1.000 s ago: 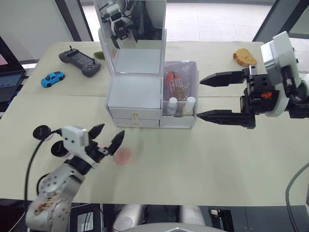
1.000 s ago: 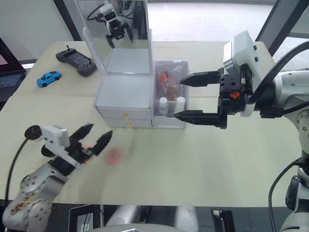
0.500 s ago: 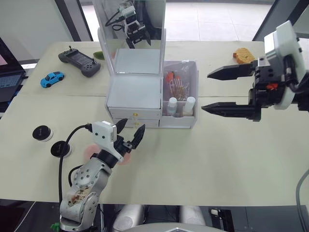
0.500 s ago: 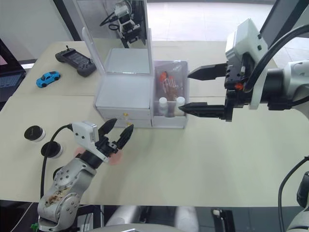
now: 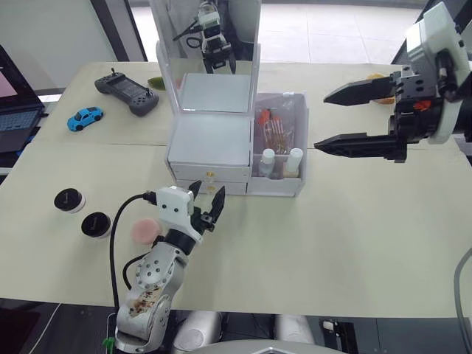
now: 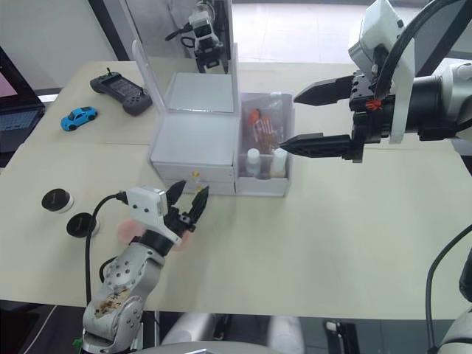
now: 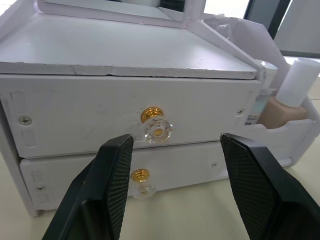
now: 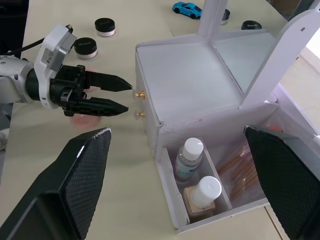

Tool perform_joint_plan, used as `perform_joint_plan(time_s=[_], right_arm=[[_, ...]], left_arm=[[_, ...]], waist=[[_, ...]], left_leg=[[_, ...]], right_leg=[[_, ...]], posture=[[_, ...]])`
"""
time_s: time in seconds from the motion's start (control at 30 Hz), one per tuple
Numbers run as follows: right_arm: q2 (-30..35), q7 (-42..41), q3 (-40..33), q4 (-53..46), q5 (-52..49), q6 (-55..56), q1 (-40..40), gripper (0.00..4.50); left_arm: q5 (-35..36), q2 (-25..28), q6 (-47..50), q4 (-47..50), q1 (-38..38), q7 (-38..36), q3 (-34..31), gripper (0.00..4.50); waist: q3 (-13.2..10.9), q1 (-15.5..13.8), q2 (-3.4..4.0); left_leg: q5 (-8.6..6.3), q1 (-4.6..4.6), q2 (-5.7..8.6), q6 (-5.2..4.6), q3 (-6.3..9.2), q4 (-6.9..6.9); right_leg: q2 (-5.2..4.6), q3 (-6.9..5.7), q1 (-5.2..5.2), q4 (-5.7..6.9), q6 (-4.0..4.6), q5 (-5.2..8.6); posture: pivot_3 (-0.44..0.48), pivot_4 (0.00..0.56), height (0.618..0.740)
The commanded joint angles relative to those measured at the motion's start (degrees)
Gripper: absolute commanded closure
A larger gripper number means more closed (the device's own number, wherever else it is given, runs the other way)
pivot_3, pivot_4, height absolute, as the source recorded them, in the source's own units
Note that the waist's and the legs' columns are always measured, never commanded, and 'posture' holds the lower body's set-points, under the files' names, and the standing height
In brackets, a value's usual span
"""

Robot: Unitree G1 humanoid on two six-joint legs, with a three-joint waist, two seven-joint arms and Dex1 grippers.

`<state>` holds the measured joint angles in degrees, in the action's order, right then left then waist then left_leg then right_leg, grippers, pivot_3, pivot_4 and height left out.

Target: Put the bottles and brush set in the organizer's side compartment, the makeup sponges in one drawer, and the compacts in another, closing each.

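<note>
counter (image 5: 354,228): pale beige, grey floor behind | organizer (image 5: 210,144) centre, drawers closed | left claw (image 5: 206,207) apart before the knobs | right claw (image 5: 350,118) apart beside side compartment (image 5: 280,147) | compacts (image 5: 81,214) at left edge

No text, label, brand, number or sign can be read on anything here.
</note>
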<state>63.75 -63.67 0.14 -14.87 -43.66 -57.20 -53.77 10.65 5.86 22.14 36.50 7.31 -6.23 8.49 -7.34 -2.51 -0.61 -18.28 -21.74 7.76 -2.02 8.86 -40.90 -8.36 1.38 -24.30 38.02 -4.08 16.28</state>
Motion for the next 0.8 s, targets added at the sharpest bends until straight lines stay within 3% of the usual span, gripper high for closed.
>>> perform_joint_plan(time_s=[0.03, 0.47, 0.57, 0.73, 0.8], right_arm=[[0.2, -0.5, -0.2, -0.3, 1.3, 0.7, -2.2, 0.00], [0.3, 0.3, -2.1, -1.7, 1.7, 1.0, -0.3, 0.00], [0.6, 0.0, -2.9, -1.8, 1.9, 1.4, 0.7, 0.00], [0.6, -0.2, -3.4, -1.6, 2.5, 2.0, 1.4, 0.00], [0.6, -0.4, -3.5, -1.3, 2.7, 2.3, 1.5, 0.00]], left_arm=[[-1.8, -0.6, -1.8, 0.2, -1.0, 0.8, 0.7, 1.54], [-4.2, -3.4, -4.6, -5.7, -4.8, 1.0, 1.2, 1.54], [-4.4, -3.8, -5.3, -5.8, -4.6, 1.0, 1.4, 2.12], [-5.2, -3.2, -6.6, -5.5, -4.7, 0.5, 2.0, 3.73], [-5.4, -2.9, -6.7, -4.9, -4.1, 0.5, 2.0, 3.96]], waist=[[0.0, -0.1, 0.00], [0.0, -0.3, -0.07], [0.0, -0.4, -0.08], [-0.1, -0.4, -0.09], [-0.1, -0.4, -0.09]], left_leg=[[0.00, 0.00, 0.00, 0.00, 0.00, 0.00], [0.00, -0.03, 0.00, 0.00, -0.04, 0.01], [0.00, -0.04, 0.00, 0.00, -0.04, 0.01], [0.00, -0.03, 0.00, 0.00, -0.05, 0.02], [0.00, -0.03, 0.00, 0.00, -0.05, 0.02]], right_leg=[[0.00, 0.00, 0.00, 0.00, 0.00, 0.00], [0.02, 0.04, -0.06, 0.00, -0.02, -0.01], [0.02, 0.04, -0.07, 0.00, -0.03, -0.01], [0.02, 0.05, -0.07, -0.01, -0.03, -0.02], [0.02, 0.05, -0.07, -0.01, -0.03, -0.02]], posture=[[0.000, 0.150, 0.734], [0.000, 0.150, 0.734], [0.000, 0.150, 0.734], [0.000, 0.150, 0.734], [0.000, 0.150, 0.734]])
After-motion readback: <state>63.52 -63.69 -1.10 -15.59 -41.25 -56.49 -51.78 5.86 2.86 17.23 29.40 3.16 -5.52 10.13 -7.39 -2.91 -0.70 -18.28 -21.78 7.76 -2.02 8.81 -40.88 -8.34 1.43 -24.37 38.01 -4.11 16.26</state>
